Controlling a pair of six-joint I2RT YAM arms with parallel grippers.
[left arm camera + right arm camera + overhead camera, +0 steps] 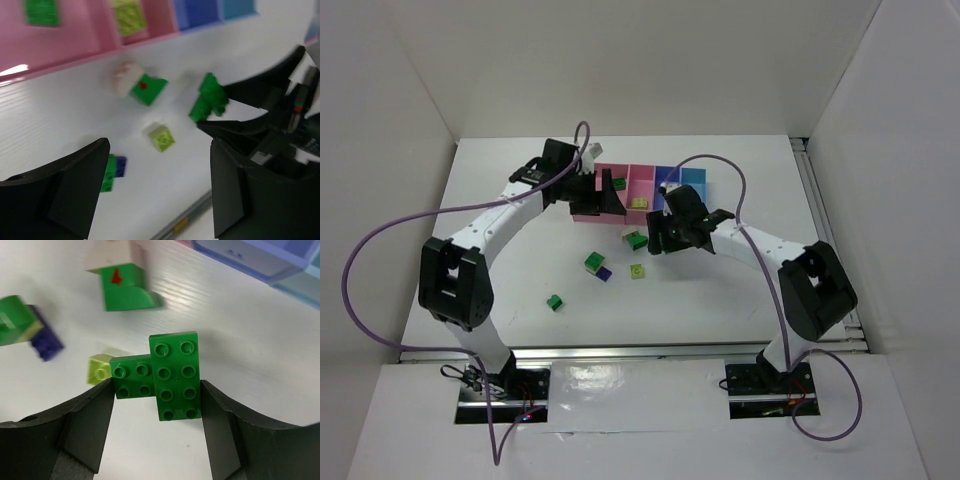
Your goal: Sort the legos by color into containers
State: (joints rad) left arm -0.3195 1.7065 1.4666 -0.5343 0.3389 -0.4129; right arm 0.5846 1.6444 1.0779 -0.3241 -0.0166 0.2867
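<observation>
lone green brick (554, 301): lying nearest the arm bases on the table (720, 300), well apart from the other bricks; small, dark green, studded.
green-and-blue bricks (597, 266): sitting farther out, a dark green brick touching a dark blue one.
yellow-green brick (637, 271): resting alone just to their right, studs facing up.
right gripper (156, 385): pinching the green brick pair (167, 375), one finger pressing on each side.
green brick pair: a square four-stud brick is sitting flush against a long eight-stud one, both glossy dark green, studs facing the wrist camera; hanging near the yellow-green brick.
red-marked brick (122, 285): lying beyond the right gripper toward the trays; green with a small red mark, a whitish piece touching it.
left gripper (160, 150): fingers spreading wide with nothing between them, hovering at the front edge of the large pink tray (60, 55).
large pink tray: holding one green brick (41, 11).
smaller pink tray (160, 20): holding one yellow-green brick (129, 17).
blue tray (197, 12): standing next in the row, a lighter blue tray (237, 7) adjoining it.
</observation>
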